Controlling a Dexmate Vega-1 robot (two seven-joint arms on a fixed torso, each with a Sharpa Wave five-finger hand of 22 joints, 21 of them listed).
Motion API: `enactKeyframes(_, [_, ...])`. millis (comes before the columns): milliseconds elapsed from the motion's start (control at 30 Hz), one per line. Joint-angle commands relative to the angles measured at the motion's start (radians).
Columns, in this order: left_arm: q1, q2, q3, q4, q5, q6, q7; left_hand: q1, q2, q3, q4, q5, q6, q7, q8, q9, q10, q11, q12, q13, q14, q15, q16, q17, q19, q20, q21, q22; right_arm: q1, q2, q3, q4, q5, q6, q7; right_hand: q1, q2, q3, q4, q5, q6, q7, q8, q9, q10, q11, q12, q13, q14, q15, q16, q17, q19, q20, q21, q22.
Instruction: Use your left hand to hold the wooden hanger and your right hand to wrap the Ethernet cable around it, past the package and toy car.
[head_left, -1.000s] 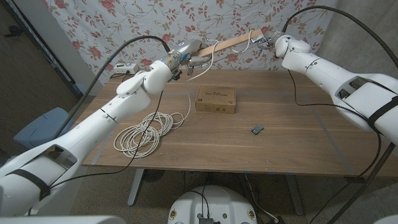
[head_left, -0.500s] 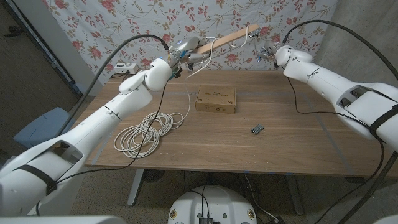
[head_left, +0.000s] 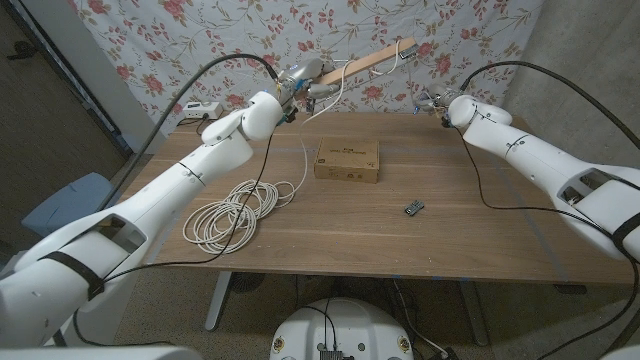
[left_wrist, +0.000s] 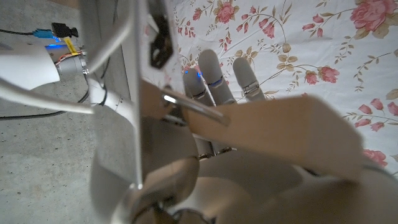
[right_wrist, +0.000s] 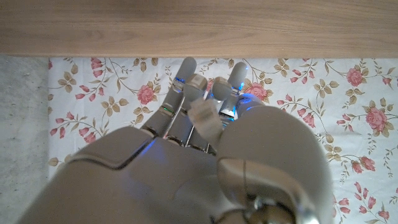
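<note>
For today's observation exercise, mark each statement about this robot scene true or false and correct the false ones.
1. The left hand holds the wooden hanger raised above the table. True.
2. The right hand grips the hanger's far end. False: it is apart from the hanger, lower, over the table's far edge.
3. Most of the Ethernet cable lies coiled on the table. True.
4. The toy car sits on top of the package. False: it sits on the table, apart from the package.
</note>
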Motion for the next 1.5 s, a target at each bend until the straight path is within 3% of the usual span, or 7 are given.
enactKeyframes(33, [-0.052, -0.022, 0.046, 0.029, 0.014, 0.087, -0.055, 0.01, 0.015, -0.009, 0.0, -0.005, 0.05, -0.041, 0.001, 0.003, 0.01, 0.005, -0.003, 0.001, 0.005, -0.001, -0.005, 0.003, 0.002, 0.0, 0.011, 0.0, -0.15, -0.086, 0.093, -0.155, 0.107, -0.017, -0.021, 0.008, -0.001, -0.001, 0.0, 0.006, 0.005, 0.006, 0.003, 0.001, -0.01, -0.013, 0.006, 0.009, 0.0, -0.115, 0.002, 0.001, 0.002, -0.101, 0.004, 0.002])
enactKeyframes(167, [-0.063, -0.027, 0.055, 0.039, 0.017, 0.103, -0.053, 0.013, 0.016, -0.011, -0.001, -0.007, 0.052, -0.04, -0.001, 0.0, 0.011, 0.004, -0.004, 0.001, 0.008, 0.005, -0.006, 0.001, 0.002, 0.0, 0.015, 0.0, -0.207, -0.116, 0.135, -0.214, 0.154, -0.014, -0.028, 0.009, 0.0, 0.0, -0.001, 0.006, 0.006, 0.009, 0.001, -0.002, 0.0, -0.014, 0.0, -0.004, 0.0, -0.115, 0.002, 0.001, 0.002, -0.1, 0.005, 0.002])
enactKeyframes(367, [-0.072, -0.028, 0.072, 0.039, 0.037, 0.13, -0.048, 0.013, 0.017, -0.015, 0.001, -0.008, 0.052, -0.041, -0.001, 0.001, 0.01, 0.0, -0.003, 0.006, 0.009, 0.0, -0.002, 0.01, 0.002, 0.0, 0.017, -0.001, -0.315, -0.18, 0.201, -0.358, 0.209, -0.016, -0.057, 0.011, 0.0, 0.0, -0.001, 0.005, 0.004, 0.009, 0.002, 0.001, -0.005, -0.015, 0.009, 0.013, 0.001, -0.115, 0.002, 0.001, 0.002, -0.099, 0.005, 0.002])
enactKeyframes(800, [-0.094, -0.038, 0.106, 0.065, 0.062, 0.14, -0.047, 0.018, 0.016, -0.018, 0.002, -0.009, 0.054, -0.039, -0.002, 0.001, 0.014, 0.004, -0.005, 0.004, 0.009, -0.001, 0.0, 0.019, 0.002, 0.001, 0.019, 0.0, -0.475, -0.291, 0.303, -0.59, 0.278, -0.012, -0.078, 0.014, 0.0, 0.001, -0.001, 0.003, 0.003, 0.011, 0.004, 0.002, -0.006, -0.015, 0.01, 0.011, -0.001, -0.114, 0.001, 0.001, 0.001, -0.099, 0.008, 0.002])
enactKeyframes(1200, [-0.095, -0.035, 0.114, 0.061, 0.078, 0.151, -0.041, 0.023, 0.017, -0.021, 0.001, -0.009, 0.057, -0.04, -0.003, -0.001, 0.015, 0.004, -0.008, 0.002, 0.01, 0.0, 0.001, 0.027, 0.001, 0.002, 0.021, -0.001, -0.578, -0.365, 0.382, -0.748, 0.295, -0.033, -0.115, 0.018, 0.002, 0.002, -0.001, 0.0, 0.004, 0.012, 0.004, 0.002, -0.001, -0.011, 0.002, -0.002, 0.001, -0.114, 0.001, 0.0, 0.002, -0.096, 0.011, 0.002])
enactKeyframes(1500, [-0.089, -0.044, 0.103, 0.072, 0.062, 0.131, -0.013, 0.027, 0.019, -0.025, 0.002, -0.011, 0.056, -0.038, -0.002, 0.003, 0.017, 0.0, -0.006, 0.007, 0.013, 0.001, -0.001, 0.029, 0.0, 0.002, 0.026, 0.002, -0.572, -0.365, 0.365, -0.79, 0.27, -0.019, -0.086, 0.019, 0.002, 0.004, -0.001, -0.003, 0.006, 0.013, 0.003, -0.001, 0.004, -0.012, 0.013, 0.011, 0.005, -0.114, 0.002, 0.001, 0.004, -0.095, 0.014, 0.003])
